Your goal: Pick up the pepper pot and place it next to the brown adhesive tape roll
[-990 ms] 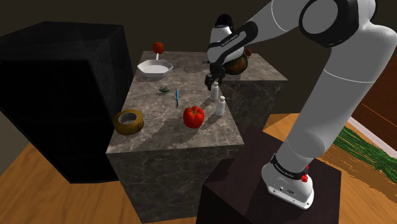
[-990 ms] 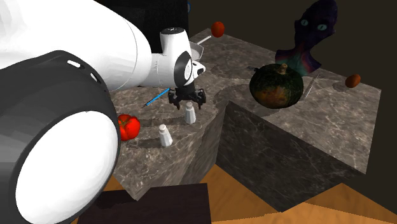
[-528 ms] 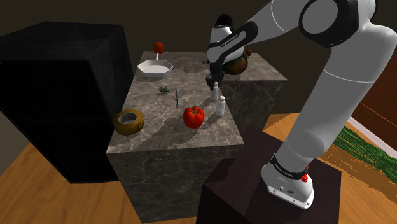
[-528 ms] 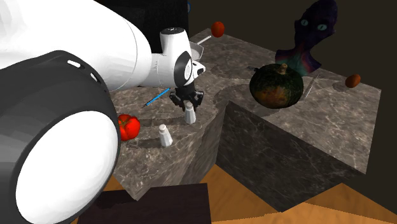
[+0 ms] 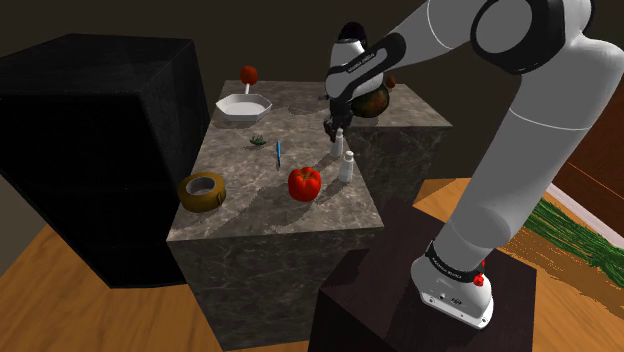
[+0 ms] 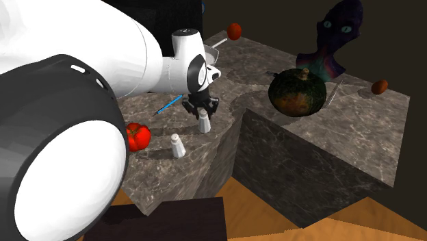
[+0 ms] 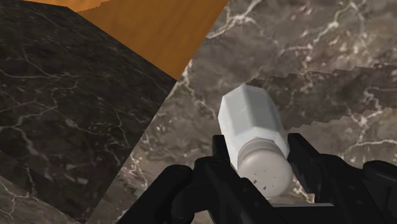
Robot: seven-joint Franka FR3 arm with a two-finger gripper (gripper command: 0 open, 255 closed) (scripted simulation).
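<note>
Over the marble counter point(image 5: 240, 205), the shoulder view showed the claw point(image 5: 334, 130) atop the white pepper pot point(image 5: 339, 144), with the brown tape roll point(image 5: 201, 190) well apart from it. The second exterior view placed the pot point(image 6: 204, 123) directly beneath the claw point(image 6: 201, 109). The wrist view had both fingers point(image 7: 312, 167) clamped on its cap.

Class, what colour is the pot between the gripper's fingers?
White faceted pot; clearest in the wrist view.

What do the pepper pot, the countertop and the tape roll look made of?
Pepper pot: plain white, matte, faceted body, rounded cap with dark specks; could be plastic or ceramic, can't tell.
Countertop: dark grey marble-like stone with pale veins.
Tape roll: brown-olive ring, matte; material unclear.
</note>
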